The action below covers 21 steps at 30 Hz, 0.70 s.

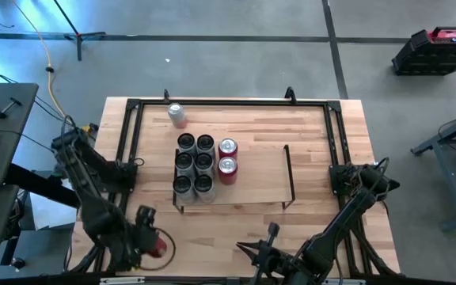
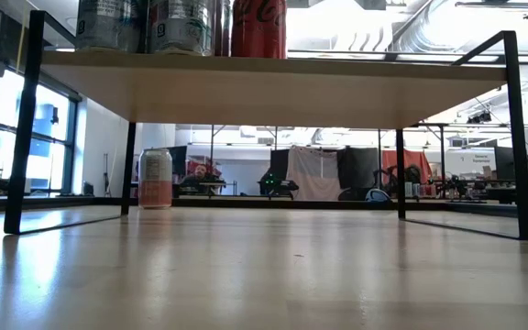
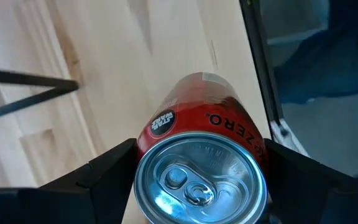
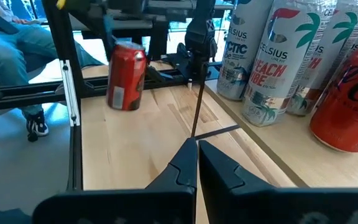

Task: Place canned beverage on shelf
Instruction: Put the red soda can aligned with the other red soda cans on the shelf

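Holding a red can (image 1: 157,245) at the near-left corner of the bench (image 1: 315,229), nowhere near shelved yet.

Shelf (image 1: 260,170) already has eight cans on its left half: six slim ones plus two red. One more can (image 1: 176,115) stands on the bench behind it. Left pincer (image 3: 197,180) has its fingers spread wide around the red can, one either side, gripping it upright off the shelf's near-left corner. Right pincer (image 4: 197,163) is closed on nothing, parked at the near edge. I'd say carrying and setting down are left.
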Tool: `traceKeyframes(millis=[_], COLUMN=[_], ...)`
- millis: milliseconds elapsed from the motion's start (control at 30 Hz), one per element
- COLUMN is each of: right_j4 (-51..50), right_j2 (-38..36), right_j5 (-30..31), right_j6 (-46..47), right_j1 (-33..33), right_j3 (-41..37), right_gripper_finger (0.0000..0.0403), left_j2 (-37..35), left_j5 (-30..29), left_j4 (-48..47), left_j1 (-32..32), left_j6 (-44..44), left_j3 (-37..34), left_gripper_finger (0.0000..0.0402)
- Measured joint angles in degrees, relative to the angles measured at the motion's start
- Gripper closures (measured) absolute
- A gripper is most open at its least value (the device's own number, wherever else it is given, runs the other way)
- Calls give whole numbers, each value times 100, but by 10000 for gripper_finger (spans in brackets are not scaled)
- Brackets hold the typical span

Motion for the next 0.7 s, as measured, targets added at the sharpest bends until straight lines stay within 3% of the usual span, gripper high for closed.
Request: traceKeyframes(millis=[367, 567, 700], right_j4=[177, 832, 1178], right_j2=[330, 534, 544], right_j5=[-307, -198, -172], right_j6=[430, -191, -573], right_j1=[23, 28, 28], right_j3=[2, 2, 2], right_gripper_finger=[403, 403, 403], left_j2=[1571, 2126, 2329], left_j5=[-320, -141, -177], left_j4=[244, 64, -697], left_j1=[338, 465, 545], left_j6=[-623, -1087, -1012], left_j3=[685, 1396, 1874], left_gripper_finger=[112, 112, 112])
